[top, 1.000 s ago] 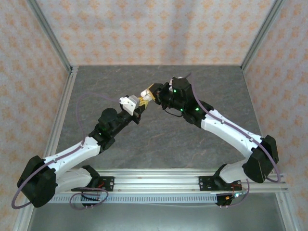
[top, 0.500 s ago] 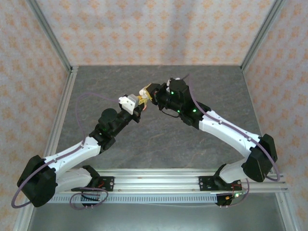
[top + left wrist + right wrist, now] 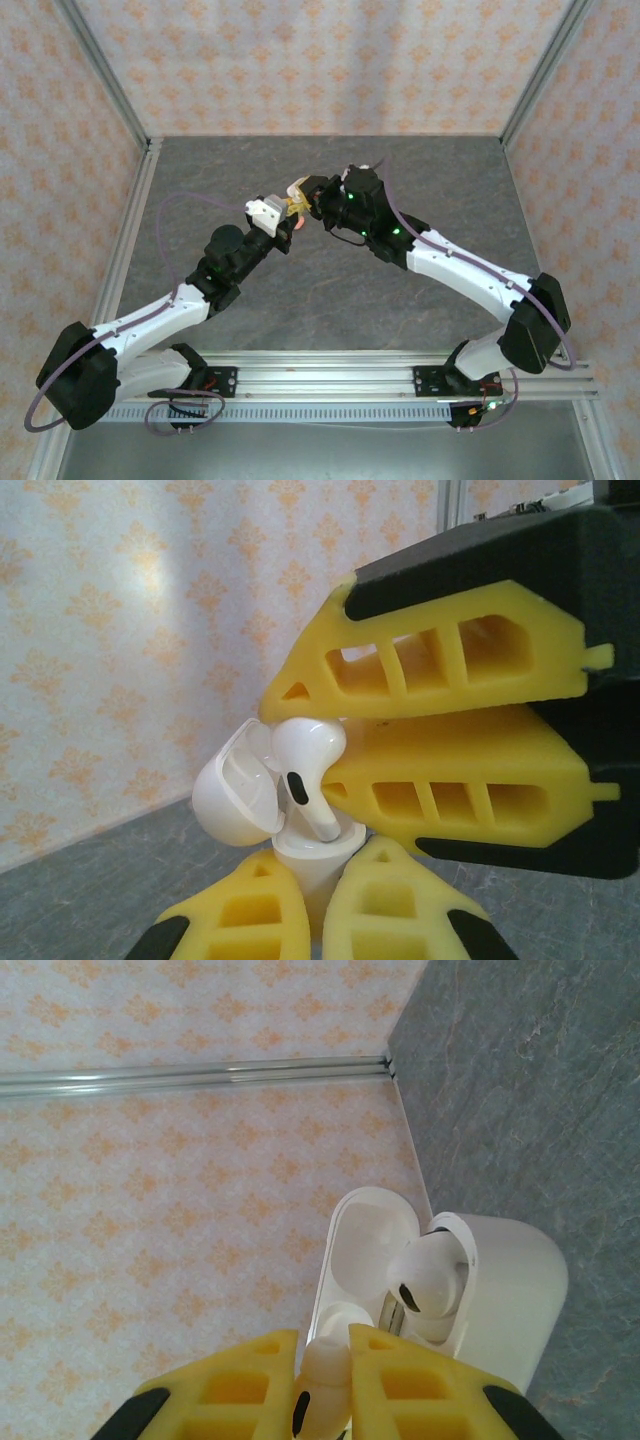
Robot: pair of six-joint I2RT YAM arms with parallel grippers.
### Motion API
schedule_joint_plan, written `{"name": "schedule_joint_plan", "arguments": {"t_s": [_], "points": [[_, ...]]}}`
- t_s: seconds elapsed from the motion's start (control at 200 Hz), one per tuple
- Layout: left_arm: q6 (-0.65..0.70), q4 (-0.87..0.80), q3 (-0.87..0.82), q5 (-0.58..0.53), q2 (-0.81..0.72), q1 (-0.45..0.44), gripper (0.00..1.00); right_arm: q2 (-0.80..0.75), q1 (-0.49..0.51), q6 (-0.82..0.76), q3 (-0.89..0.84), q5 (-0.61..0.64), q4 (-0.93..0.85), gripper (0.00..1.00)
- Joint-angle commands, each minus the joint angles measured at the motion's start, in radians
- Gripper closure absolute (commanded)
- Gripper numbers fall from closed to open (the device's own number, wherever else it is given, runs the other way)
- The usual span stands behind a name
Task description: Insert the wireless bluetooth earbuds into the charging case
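Earbuds [image 3: 428,1285] look smooth, white and round-headed, with short stems. My left gripper [image 3: 320,885] squeezes tight on the bottom of the glossy white charging case [image 3: 235,800], its rounded lid flipped open. One earbud sits in the case, just ahead of my right gripper [image 3: 323,1350], whose ribbed yellow fingers [image 3: 275,1355] pinch the other earbud [image 3: 322,1380].
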Motion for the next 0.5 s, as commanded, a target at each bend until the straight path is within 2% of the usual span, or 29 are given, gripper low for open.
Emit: {"name": "schedule_joint_plan", "arguments": {"t_s": [0.0,0.495], "points": [[0.021,0.061,0.034,-0.005,0.003,-0.008,1.00,-0.001,0.015,0.043,-0.026,0.010,0.046,0.83],[0.029,0.066,0.031,-0.004,0.018,-0.008,1.00,-0.005,0.027,0.055,-0.019,0.001,0.043,0.83]]}}
